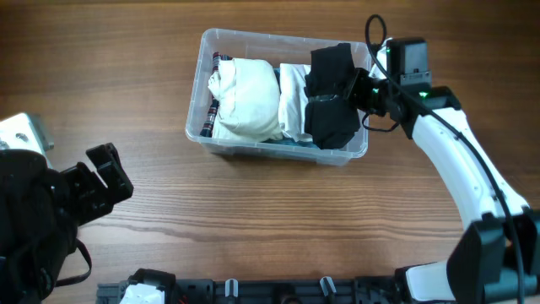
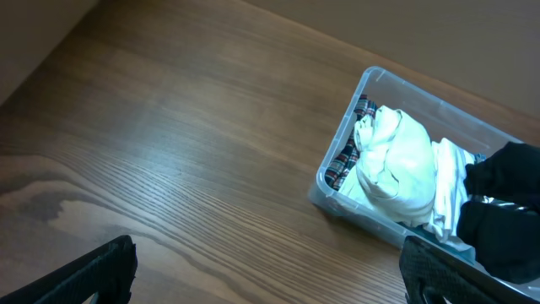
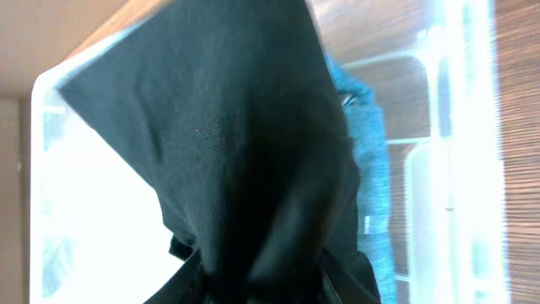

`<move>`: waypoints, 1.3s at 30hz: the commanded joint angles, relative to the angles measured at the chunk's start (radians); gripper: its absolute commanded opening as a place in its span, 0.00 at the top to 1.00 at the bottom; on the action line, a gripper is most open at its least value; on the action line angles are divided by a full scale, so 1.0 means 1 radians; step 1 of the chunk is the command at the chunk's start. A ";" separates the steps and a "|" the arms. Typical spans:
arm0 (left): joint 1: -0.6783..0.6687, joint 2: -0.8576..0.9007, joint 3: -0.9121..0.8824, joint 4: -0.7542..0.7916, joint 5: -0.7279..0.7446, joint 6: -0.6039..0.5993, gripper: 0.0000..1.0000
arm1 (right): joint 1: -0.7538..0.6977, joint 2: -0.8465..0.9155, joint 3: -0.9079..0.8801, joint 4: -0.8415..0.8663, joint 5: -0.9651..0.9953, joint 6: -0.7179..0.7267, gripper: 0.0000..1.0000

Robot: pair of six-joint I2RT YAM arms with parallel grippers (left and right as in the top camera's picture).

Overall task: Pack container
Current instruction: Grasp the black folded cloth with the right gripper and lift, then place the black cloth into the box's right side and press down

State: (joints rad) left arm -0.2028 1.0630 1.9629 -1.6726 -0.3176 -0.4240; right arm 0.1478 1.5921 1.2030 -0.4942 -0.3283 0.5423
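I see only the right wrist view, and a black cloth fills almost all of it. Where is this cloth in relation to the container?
Observer: In the overhead view, the black cloth hangs from the right gripper over the right end of the container.
Operator: What lies inside it?
Observer: A white bundle fills the left part, and a plaid item lies against the left wall.
Operator: And the left arm?
Observer: The left gripper is open, over the table to the left, apart from the container.

Right claw [image 1: 358, 89] tips (under black cloth [image 1: 329, 95])
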 commanded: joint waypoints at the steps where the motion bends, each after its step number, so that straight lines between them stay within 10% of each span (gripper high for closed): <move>1: 0.003 0.001 0.003 0.003 -0.016 0.001 0.00 | -0.002 -0.159 0.022 0.011 0.070 -0.086 0.52; 5: 0.003 0.001 0.003 0.003 -0.016 0.001 0.00 | -0.001 -0.197 0.022 0.006 0.042 -0.121 0.54; 10: 0.003 0.001 0.003 0.003 -0.016 0.001 0.00 | 0.016 -0.124 0.022 0.033 0.056 -0.084 0.96; 18: 0.003 0.001 0.003 0.003 -0.016 0.001 0.00 | 0.083 0.225 0.022 -0.017 0.113 -0.017 0.96; 25: 0.003 0.001 0.003 0.003 -0.016 0.001 0.00 | 0.087 0.168 0.076 -0.133 0.164 -0.109 0.94; 31: 0.003 0.001 0.003 0.003 -0.016 0.001 0.00 | 0.088 -0.114 0.191 -0.234 0.161 -0.286 0.64; 36: 0.003 0.001 0.003 0.003 -0.016 0.001 0.00 | 0.088 -0.363 0.191 -0.288 0.140 -0.356 0.00; 39: 0.003 0.001 0.003 0.003 -0.016 0.001 0.00 | 0.088 -0.472 0.191 -0.365 0.136 -0.355 0.00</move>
State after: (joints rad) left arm -0.2028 1.0630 1.9629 -1.6726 -0.3176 -0.4240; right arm 0.2314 1.1725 1.3922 -0.8082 -0.1825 0.2230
